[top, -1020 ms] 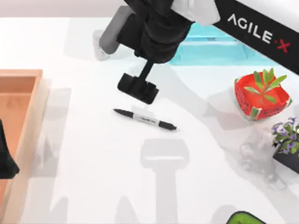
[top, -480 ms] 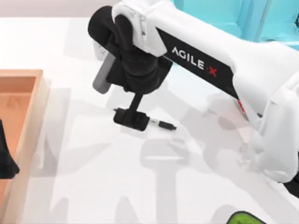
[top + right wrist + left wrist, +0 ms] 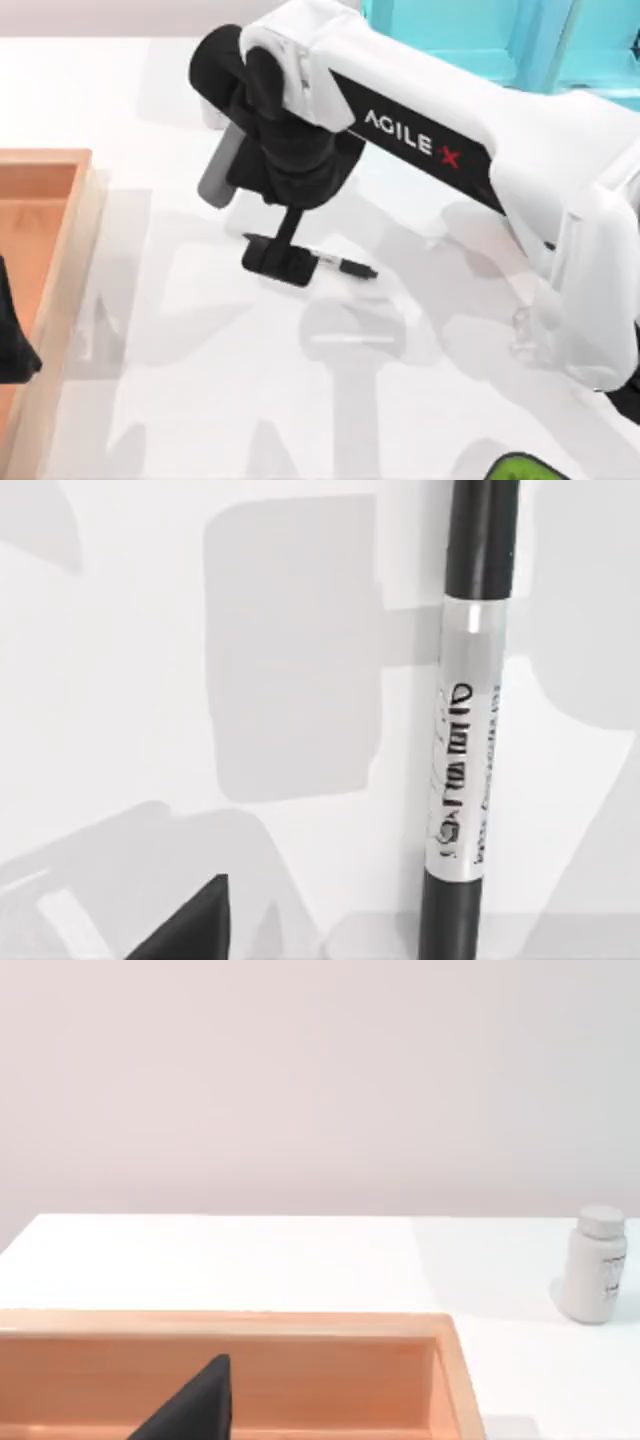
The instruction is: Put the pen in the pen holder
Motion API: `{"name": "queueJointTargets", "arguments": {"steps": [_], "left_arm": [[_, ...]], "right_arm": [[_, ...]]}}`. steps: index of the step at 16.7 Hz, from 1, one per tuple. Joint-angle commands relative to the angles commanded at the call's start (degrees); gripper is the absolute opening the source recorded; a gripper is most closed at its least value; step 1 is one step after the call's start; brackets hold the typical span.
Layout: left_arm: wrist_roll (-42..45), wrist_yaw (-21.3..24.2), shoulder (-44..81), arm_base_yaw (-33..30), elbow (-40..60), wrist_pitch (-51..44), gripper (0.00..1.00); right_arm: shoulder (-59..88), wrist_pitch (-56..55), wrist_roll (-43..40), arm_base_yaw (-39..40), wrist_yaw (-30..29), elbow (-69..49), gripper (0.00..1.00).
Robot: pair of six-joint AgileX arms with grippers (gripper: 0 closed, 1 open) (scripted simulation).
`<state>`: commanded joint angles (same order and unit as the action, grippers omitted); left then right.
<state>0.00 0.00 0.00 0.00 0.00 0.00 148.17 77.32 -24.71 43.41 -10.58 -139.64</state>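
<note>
Top view: right gripper [image 3: 279,262] sits low over the pen [image 3: 345,266], which lies flat mid-table, its left part hidden; finger state can't be told. Left arm is parked over the wooden tray [image 3: 62,200] at the left edge.
Left wrist view: tray, white bottle [image 3: 594,1279] beyond.
Right wrist view: pen's label band on the table, close below the camera.

White table [image 3: 200,400], plain surface w/ arm shadows. Pen [image 3: 345,266] lies flat on it directly under right gripper [image 3: 278,262], one end sticking out past it toward the table's right. Wooden tray [image 3: 70,270] well left of gripper, at table edge. White bottle [image 3: 595,1278] on table beyond tray.
</note>
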Motion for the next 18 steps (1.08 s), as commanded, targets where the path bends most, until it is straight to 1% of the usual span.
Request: {"name": "queueJointTargets", "arguments": {"steps": [7,9,13,18], "left_arm": [[0.0,0.0,0.0,0.0,0.0,0.0,1.00],[0.0,0.0,0.0,0.0,0.0,0.0,1.00],[0.0,0.0,0.0,0.0,0.0,0.0,1.00],[0.0,0.0,0.0,0.0,0.0,0.0,1.00]], "right_arm": [[2.5,-14.0,-1.3,-1.3,0.1,11.3,1.00],[2.8,-15.8,-1.4,-1.4,0.1,12.7,1.00],[2.8,-15.9,-1.5,-1.4,0.1,12.8,1.00],[2.8,-15.9,-1.5,-1.4,0.1,12.8,0.62]]}}
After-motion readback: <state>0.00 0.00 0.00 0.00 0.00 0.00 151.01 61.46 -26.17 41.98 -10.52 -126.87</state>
